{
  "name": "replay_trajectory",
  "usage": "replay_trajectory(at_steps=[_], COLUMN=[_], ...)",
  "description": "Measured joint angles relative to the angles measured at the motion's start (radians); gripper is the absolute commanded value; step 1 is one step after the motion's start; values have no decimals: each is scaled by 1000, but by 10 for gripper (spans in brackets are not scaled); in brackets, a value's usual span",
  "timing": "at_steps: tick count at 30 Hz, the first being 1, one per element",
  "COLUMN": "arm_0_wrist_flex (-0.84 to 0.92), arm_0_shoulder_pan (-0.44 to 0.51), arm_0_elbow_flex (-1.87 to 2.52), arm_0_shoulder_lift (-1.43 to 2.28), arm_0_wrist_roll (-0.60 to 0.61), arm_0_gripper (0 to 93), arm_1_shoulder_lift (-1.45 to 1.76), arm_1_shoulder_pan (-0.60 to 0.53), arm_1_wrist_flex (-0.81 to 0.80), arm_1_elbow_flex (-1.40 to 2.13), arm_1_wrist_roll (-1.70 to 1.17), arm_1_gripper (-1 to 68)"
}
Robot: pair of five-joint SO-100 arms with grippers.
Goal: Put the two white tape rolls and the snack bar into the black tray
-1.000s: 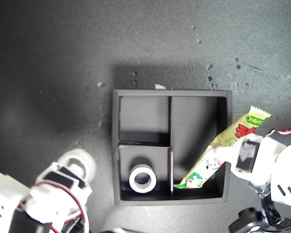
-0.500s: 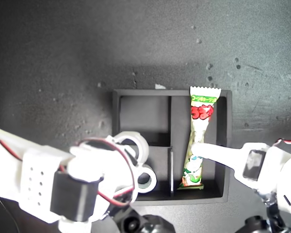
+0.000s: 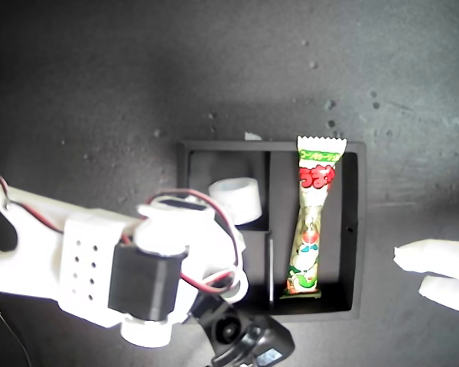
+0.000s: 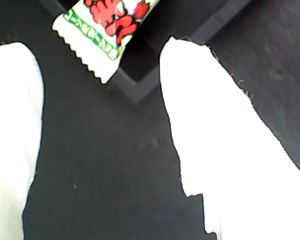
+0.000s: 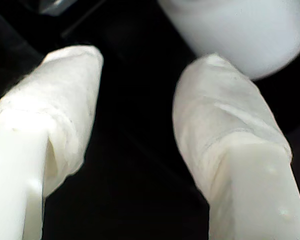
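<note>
Snack bar (image 3: pixel 312 222) lying lengthwise in the long compartment of the black tray (image 3: pixel 355 229), crimped top end over the far wall. One white tape roll (image 3: pixel 237 199) on its side in a square compartment — the other mostly hidden under the arm. First gripper (image 4: pixel 100 145) spread wide, empty, outside the tray by its corner. Second gripper (image 5: pixel 137 125) parted over the tray — nothing held.

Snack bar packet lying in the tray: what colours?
Green-and-white wrapper with red lettering, clearest in the exterior view.
</note>
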Motion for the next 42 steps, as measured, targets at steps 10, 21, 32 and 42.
replay_trajectory(at_steps=[10,21,32,42], arm_0_wrist_flex=[0,-318,-489,-511], arm_0_shoulder_pan=[-20,-29,-12,23], arm_0_elbow_flex=[528,1649,2456,2721], arm_0_shoulder_lift=[514,1689,2342,2479], arm_0_wrist_roll=[-87,-270,-373,-426], arm_0_gripper=[1,1,0,1], arm_1_shoulder_lift=[227,1152,1924,1988], arm_1_shoulder_pan=[-11,64,186,233], arm_1_wrist_flex=[0,-322,-632,-692], arm_1_elbow_flex=[175,1327,2402,2635], arm_1_wrist_roll=[287,581,581,359], arm_1_gripper=[-5,-6,-7,-5])
